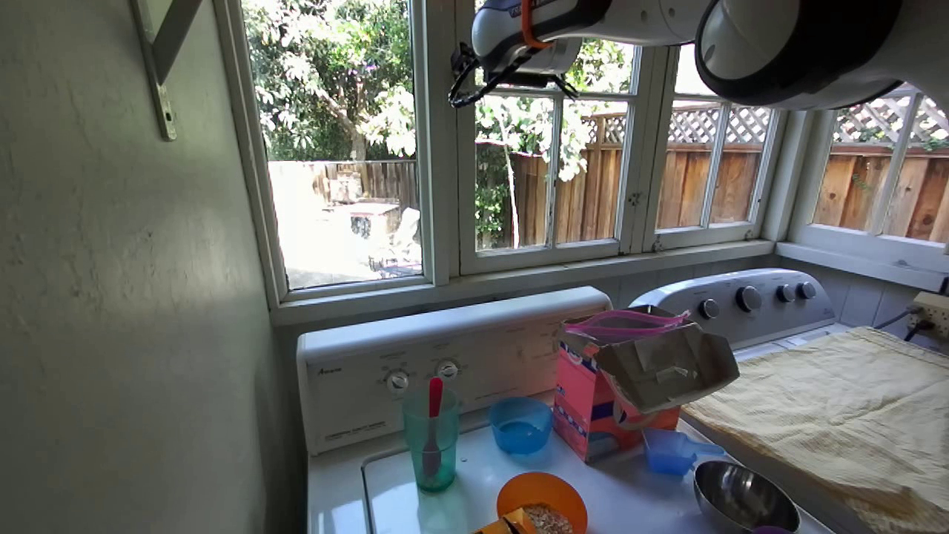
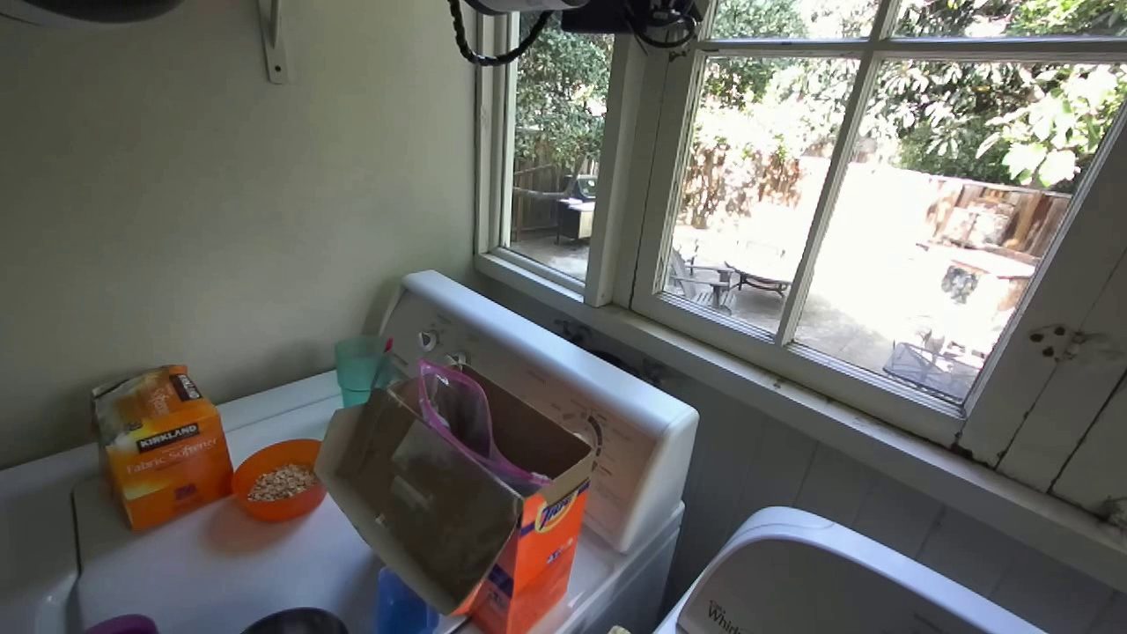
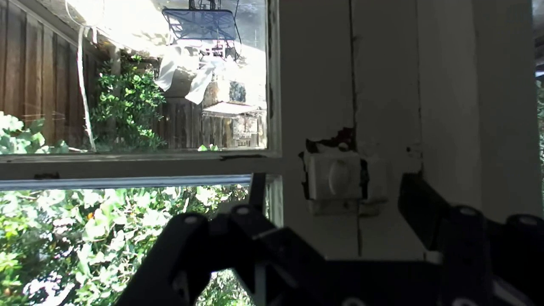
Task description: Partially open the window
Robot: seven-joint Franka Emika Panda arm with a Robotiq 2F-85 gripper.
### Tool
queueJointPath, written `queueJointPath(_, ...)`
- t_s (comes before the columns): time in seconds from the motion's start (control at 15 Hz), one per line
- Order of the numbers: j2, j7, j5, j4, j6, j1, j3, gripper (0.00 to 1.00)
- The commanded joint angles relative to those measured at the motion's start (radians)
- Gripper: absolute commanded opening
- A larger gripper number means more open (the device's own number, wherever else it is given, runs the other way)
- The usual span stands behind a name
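The window (image 1: 552, 174) is a tall white-framed sash with leafy branches and a brown plank fence behind it. It looks flush in its frame. It also shows in an exterior view (image 2: 826, 202) and, upside down, at the left of the wrist view (image 3: 140, 168). A white-painted latch (image 3: 333, 170) with an oval knob sits on the stile. My gripper (image 3: 333, 187) is open, one finger on each side of the latch in the picture. I see no contact; the depth is hard to tell. In both exterior views the gripper is at the top, by the window's edge, its fingers unclear.
Below the window stands a white appliance (image 1: 474, 326) with a Tide box (image 2: 537, 546), a green cup (image 1: 430, 445), a blue bowl (image 1: 520, 426) and an orange bowl (image 2: 280, 511). A shelf bracket (image 1: 159, 81) juts from the wall. Another sash (image 1: 715, 163) adjoins the window.
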Motion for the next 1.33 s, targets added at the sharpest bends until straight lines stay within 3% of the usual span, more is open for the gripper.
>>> queueJointPath(0.0,0.054,0.022,-0.013,0.064,0.037,0.013,-0.021,0.63)
queueJointPath(0.07,0.059,0.022,-0.013,0.071,0.042,0.014,-0.023,0.59)
queueJointPath(0.27,0.073,0.020,-0.011,0.085,0.050,0.016,-0.026,0.62)
queueJointPath(0.53,0.080,0.014,-0.010,0.097,0.044,0.018,-0.025,0.45)
queueJointPath(0.73,0.065,0.015,-0.010,0.085,0.030,0.021,-0.026,0.44)
queueJointPath(1.07,0.059,0.018,-0.017,0.086,0.015,0.030,-0.044,0.27)
queueJointPath(1.2,0.059,0.017,-0.017,0.086,0.011,0.032,-0.051,0.25)
queueJointPath(1.27,0.060,0.017,-0.017,0.087,0.011,0.033,-0.054,0.28)
